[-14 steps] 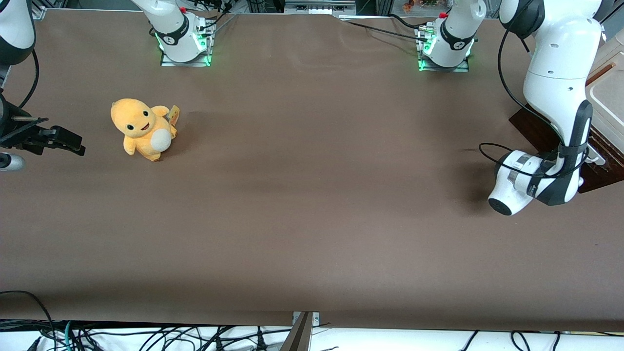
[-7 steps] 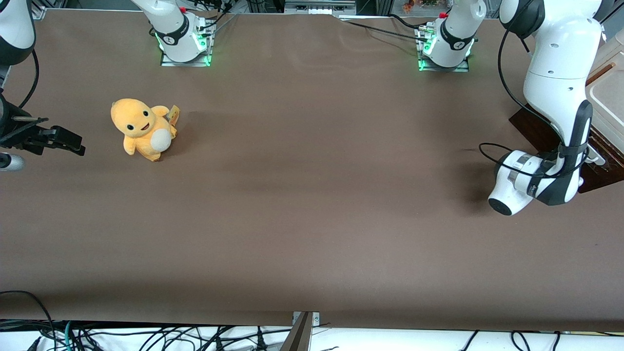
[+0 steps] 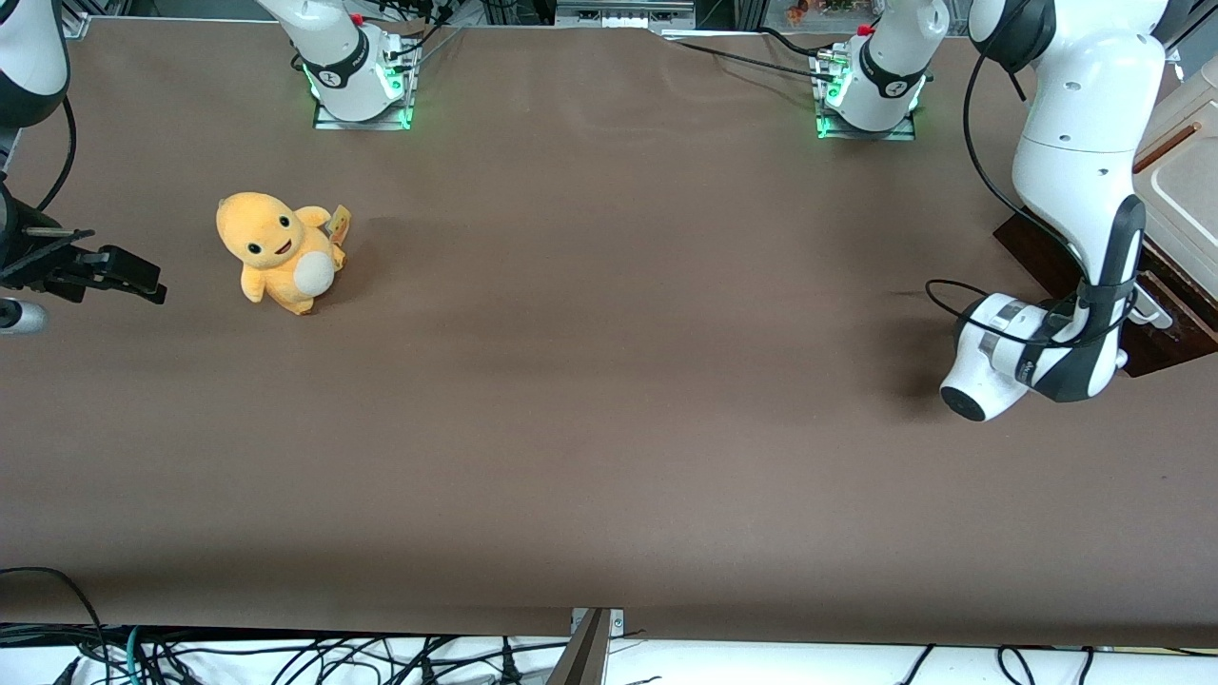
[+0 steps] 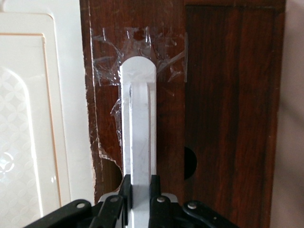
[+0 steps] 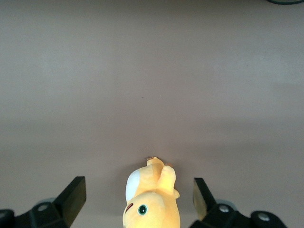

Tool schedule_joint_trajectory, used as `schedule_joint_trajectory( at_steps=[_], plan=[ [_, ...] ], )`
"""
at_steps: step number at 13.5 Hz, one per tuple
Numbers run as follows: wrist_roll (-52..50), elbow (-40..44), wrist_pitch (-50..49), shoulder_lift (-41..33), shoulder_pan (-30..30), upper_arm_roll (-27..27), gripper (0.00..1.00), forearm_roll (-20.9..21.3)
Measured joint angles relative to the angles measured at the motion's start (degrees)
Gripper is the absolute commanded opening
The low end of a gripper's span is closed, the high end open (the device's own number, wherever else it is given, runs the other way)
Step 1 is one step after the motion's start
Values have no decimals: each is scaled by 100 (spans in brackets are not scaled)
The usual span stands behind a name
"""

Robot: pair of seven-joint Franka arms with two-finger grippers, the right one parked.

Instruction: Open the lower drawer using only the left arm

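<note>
The lower drawer (image 4: 228,95) is a dark brown wooden front with clear tape stuck around its white bar handle (image 4: 138,123). My gripper (image 4: 139,190) is shut on that handle, one black finger (image 4: 126,187) pressed to each side of the bar. In the front view the cabinet stands at the working arm's end of the table. Its brown drawer front (image 3: 1037,249) and a bit of the handle (image 3: 1149,310) show beside the left arm (image 3: 1075,171). The arm's bent wrist (image 3: 1009,357) covers the gripper there.
The cabinet's cream-beige upper part (image 3: 1185,190) (image 4: 28,118) sits next to the drawer front. An orange plush toy (image 3: 281,252) (image 5: 152,199) stands toward the parked arm's end of the table. Two green-lit arm bases (image 3: 357,71) (image 3: 871,81) sit along the edge farthest from the front camera.
The left arm's wrist and the handle have shifted a little toward the parked arm's end of the table. The gripper stays shut on the handle. The plush toy has not moved.
</note>
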Motion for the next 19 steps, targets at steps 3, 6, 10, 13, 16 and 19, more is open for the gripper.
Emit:
schedule_joint_trajectory(
  at_steps=[3, 6, 10, 13, 16, 19],
  plan=[
    [0, 21, 20, 1, -112, -4, 11, -11],
    [0, 95, 20, 0, -235, -30, 9, -56],
    [0, 146, 28, 1, -358, -53, 9, -70],
    [1, 177, 32, 3, -418, -61, 9, -80],
    [1, 186, 32, 6, -423, -63, 17, -86],
    [2, 192, 36, 28, -428, -80, 100, -143]
  ],
)
